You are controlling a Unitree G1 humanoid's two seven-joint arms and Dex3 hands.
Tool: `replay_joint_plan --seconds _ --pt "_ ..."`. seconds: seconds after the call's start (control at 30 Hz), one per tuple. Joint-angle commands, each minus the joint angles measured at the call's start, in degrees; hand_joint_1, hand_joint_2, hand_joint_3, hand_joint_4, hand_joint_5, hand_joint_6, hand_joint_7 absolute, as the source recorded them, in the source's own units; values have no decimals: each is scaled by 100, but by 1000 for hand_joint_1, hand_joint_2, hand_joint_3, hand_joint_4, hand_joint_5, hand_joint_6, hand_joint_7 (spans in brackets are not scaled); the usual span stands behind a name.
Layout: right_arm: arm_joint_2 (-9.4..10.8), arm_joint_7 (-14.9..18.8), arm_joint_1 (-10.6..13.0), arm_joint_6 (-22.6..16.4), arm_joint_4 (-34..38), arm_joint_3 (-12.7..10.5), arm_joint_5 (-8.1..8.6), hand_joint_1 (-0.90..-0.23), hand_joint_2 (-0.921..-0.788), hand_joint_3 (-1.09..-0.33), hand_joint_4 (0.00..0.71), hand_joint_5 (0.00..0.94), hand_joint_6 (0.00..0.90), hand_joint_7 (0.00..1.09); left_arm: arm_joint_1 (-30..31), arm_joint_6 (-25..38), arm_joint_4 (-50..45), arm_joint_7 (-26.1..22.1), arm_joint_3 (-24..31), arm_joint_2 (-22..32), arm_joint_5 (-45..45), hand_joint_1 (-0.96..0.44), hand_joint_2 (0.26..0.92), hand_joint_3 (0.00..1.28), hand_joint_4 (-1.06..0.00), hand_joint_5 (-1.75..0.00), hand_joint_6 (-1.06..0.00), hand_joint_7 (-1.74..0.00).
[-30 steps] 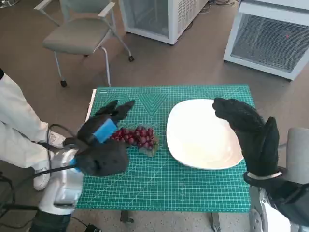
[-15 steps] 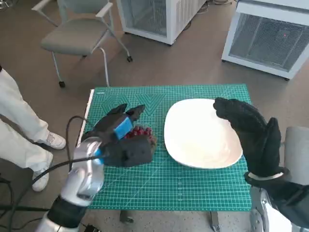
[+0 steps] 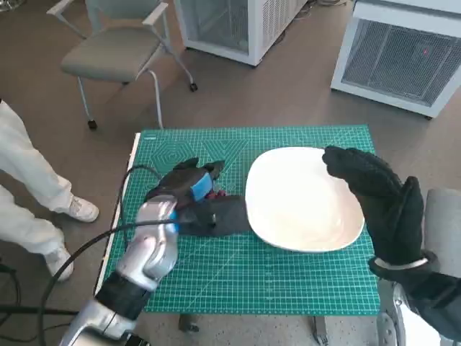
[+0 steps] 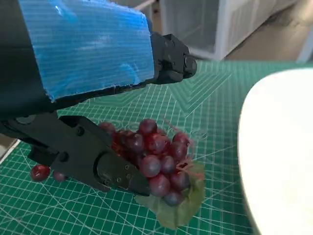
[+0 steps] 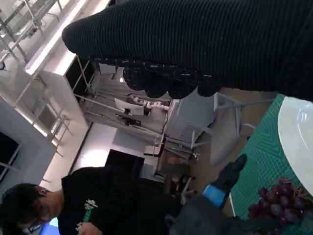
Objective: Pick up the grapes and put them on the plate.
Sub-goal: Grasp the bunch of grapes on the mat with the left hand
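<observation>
Grapes (image 4: pixel 154 159): on worktop beside plate (image 3: pixel 302 202), unlifted. Left hand (image 3: pixel 198 202): over bunch, fingers (image 4: pixel 88 156) spread, touching, not gripping. Next, likely: close, lift.

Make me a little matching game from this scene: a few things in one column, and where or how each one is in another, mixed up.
Things:
1. grapes
2. plate
3. left robot hand
4. right robot hand

Places or states:
A. raised beside the plate's right edge, holding nothing
B. lying on the green mat, left of the plate
C. white, with nothing on it
D. low over the grapes, fingers apart around them

Pairs: 1-B, 2-C, 3-D, 4-A
</observation>
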Motion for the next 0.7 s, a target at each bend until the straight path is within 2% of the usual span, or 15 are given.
replay_joint_plan --seconds 0.03,0.33,0.7 --pt "-53 19 118 53 41 4 -68 -516 -921 -625 277 420 120 925 -484 -224 942 205 -173 -220 -42 -158 748 3 -121 -2 -263 -6" --pt "-66 -5 135 71 11 6 -91 -516 -921 -625 279 421 118 928 -1216 -649 2879 504 -481 -673 -85 -167 752 3 -126 -3 -264 -4" --pt "-83 -10 188 109 -69 -12 -69 -515 -921 -625 280 420 118 928 -1453 -883 3726 660 -543 -837 -257 -168 769 8 -157 -9 -283 -7"
